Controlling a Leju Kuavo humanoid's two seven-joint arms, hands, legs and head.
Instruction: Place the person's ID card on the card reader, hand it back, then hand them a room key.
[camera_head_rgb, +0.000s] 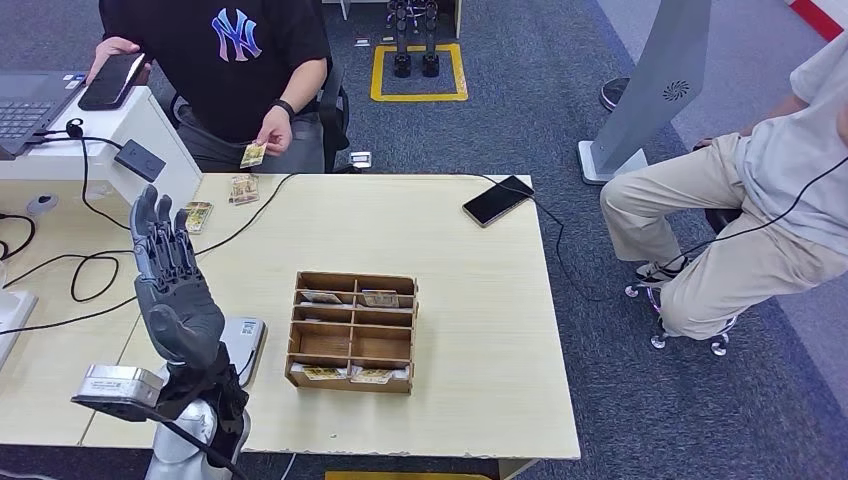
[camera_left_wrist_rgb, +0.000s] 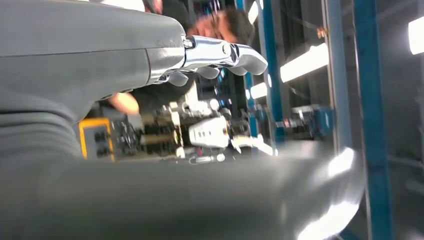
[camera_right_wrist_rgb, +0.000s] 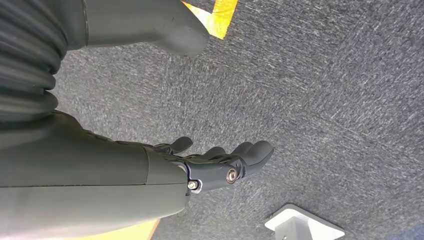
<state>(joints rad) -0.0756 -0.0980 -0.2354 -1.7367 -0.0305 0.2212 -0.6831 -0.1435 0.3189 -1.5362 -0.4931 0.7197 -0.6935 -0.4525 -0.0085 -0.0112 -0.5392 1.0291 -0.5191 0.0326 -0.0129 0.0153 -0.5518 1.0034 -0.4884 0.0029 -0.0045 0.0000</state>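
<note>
Both robot hands spread, holding nothing: left robot hand (camera_head_rgb: 172, 278) raised near table edge (camera_head_rgb: 330, 447) (right robot hand (camera_right_wrist_rgb: 220, 162) above carpet).

Light wooden table (camera_head_rgb: 470, 330): compartmented wooden card box (camera_head_rgb: 352, 331), black smartphone (camera_head_rgb: 498, 200) with cable, loose cards (camera_head_rgb: 243, 188), card reader (camera_head_rgb: 243, 343).

Black phone (camera_head_rgb: 497, 200) (cabled) near wooden organizer (camera_head_rgb: 352, 331).
</note>
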